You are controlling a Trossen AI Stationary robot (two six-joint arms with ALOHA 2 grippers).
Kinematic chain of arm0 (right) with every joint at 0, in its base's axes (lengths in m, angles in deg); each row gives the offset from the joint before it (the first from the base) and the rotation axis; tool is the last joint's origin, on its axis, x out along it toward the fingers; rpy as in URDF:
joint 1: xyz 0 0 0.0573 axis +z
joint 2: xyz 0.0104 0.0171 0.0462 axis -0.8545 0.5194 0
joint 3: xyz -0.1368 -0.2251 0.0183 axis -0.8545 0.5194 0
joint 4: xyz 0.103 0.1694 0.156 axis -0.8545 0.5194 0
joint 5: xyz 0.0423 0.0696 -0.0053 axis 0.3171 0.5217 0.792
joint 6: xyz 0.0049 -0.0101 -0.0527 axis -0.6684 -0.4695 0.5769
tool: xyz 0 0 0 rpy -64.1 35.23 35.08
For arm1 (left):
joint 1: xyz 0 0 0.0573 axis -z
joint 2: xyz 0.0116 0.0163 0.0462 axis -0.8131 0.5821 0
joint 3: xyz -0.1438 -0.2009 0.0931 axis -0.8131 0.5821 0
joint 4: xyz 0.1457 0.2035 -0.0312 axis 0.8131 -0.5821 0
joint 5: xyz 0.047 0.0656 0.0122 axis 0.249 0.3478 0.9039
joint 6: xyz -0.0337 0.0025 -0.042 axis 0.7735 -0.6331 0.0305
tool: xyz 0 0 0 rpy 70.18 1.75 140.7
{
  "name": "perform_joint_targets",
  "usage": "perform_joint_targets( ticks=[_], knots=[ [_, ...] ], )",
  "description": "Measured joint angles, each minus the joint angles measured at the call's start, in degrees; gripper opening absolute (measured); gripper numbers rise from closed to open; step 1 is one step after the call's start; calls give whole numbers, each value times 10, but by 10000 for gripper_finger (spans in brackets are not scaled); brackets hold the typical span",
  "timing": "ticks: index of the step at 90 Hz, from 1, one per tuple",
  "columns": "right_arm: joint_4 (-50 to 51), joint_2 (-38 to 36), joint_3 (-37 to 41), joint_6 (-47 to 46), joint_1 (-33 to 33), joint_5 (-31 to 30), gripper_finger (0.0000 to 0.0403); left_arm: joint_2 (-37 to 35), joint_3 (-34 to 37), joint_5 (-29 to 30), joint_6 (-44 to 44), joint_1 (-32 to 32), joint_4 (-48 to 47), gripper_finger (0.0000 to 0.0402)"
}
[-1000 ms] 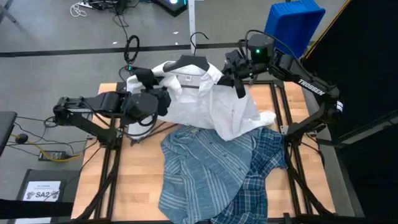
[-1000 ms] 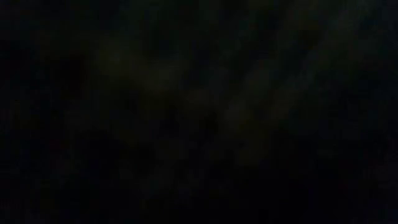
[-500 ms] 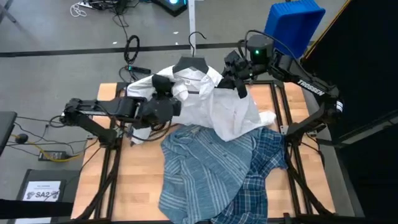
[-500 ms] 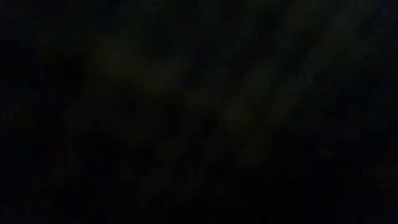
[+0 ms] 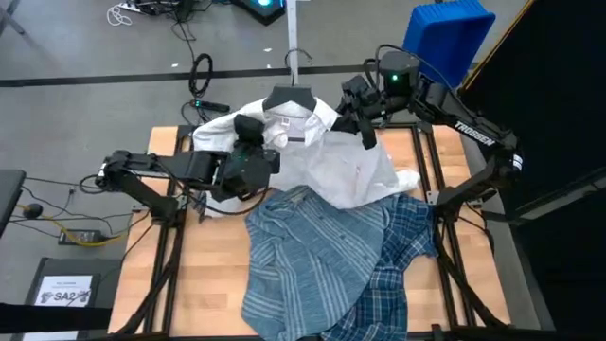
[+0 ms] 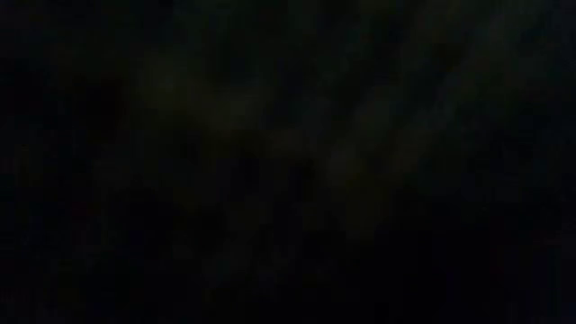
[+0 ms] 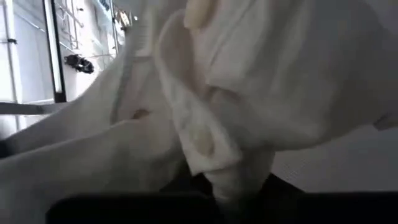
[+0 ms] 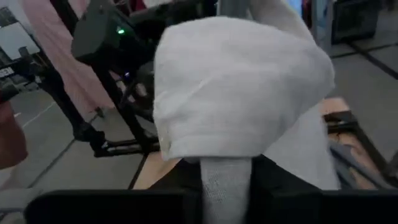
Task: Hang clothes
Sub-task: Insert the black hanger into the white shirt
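While both pincers, left (image 5: 254, 140) and right (image 5: 352, 114), are clenched on the white shirt (image 5: 331, 166) draped over the hanger (image 5: 289, 95) at the table's (image 5: 218, 275) far edge, uneven pulling could drag it off

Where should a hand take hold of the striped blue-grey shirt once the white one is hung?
Probably at its collar end. The striped blue-grey shirt lies spread flat on the table, its upper edge tucked against the white shirt and partly overlapping the plaid shirt. Coming straight down from above and pinching a raised fold near that upper edge looks safest; the flat middle offers little to pinch.
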Motion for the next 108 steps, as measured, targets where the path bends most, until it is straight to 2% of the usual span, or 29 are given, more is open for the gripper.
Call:
perform_joint_targets(
  ticks=[13, 27, 47, 59, 68, 76, 83, 97, 108],
  knots=[
    [3, -1, 0, 21, -18, 5, 52, 0, 0, 8, -13, -16, 17, 0],
    [12, -1, 0, 30, -37, 7, 75, 0, 0, 9, -14, -42, 17, 0],
    [25, -1, 0, 18, -44, 54, 112, 0, 0, -6, -29, -69, 57, 0],
    [38, 0, 0, 17, -38, 70, 119, 0, 0, -28, -31, -75, 79, 0],
    [41, 0, 0, 22, -35, 70, 98, 0, 0, -28, -36, -76, 82, 1],
    [38, 0, 0, 30, -35, 60, 54, 0, 0, -28, -39, -85, 82, 1],
    [34, 1, 0, 52, -35, 21, 16, 0, 0, -28, -41, -98, 81, 2],
    [4, 4, 0, 89, -35, -65, 7, 0, 0, -43, -53, -137, 95, 3],
    [-44, 7, 2, 99, -45, -109, 5, -1, 0, -52, -116, -169, 154, 3]
  ],
)
